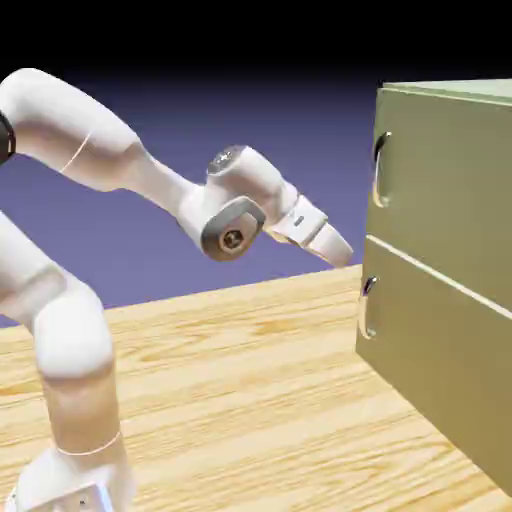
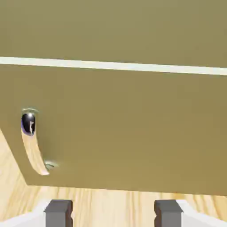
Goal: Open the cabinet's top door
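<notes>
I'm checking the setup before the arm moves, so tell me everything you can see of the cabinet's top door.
The top door is the upper flat olive-green panel of the cabinet, matte and painted-looking. It appears shut, flush above the matching lower panel, with a pale seam between them. A vertical silver loop handle sits near its left edge in the exterior view. Nothing touches it; the gripper hangs apart, lower down.

Even, soft rendered light; sharp frames, black top band.
</notes>
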Tool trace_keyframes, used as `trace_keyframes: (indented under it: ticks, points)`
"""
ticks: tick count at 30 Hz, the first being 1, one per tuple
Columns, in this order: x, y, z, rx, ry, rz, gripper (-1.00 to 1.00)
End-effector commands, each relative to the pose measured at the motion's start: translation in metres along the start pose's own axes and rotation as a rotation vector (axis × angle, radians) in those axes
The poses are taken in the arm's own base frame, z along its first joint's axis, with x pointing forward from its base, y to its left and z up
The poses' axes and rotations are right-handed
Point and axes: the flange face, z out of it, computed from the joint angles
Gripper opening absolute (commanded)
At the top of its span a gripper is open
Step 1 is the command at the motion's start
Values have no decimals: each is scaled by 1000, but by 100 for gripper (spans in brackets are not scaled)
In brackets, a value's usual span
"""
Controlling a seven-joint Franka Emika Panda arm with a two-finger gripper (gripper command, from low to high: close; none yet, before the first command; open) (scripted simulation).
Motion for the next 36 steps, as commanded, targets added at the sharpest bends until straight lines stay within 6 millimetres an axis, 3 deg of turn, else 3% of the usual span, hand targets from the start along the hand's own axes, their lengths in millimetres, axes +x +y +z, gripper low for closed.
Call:
trace_keyframes:
  ticks: [1,10,18,23,28,32,36]
  points:
    - [0,6,12,-16,-33,33,0]
    - [-13,73,116,-216,-246,295,0]
    - [-28,141,176,-417,-273,466,0]
    - [-26,177,194,-513,-208,538,0]
    - [-11,198,197,-561,-88,575,0]
    - [9,199,193,-556,34,578,0]
    - [32,183,182,-504,169,554,0]
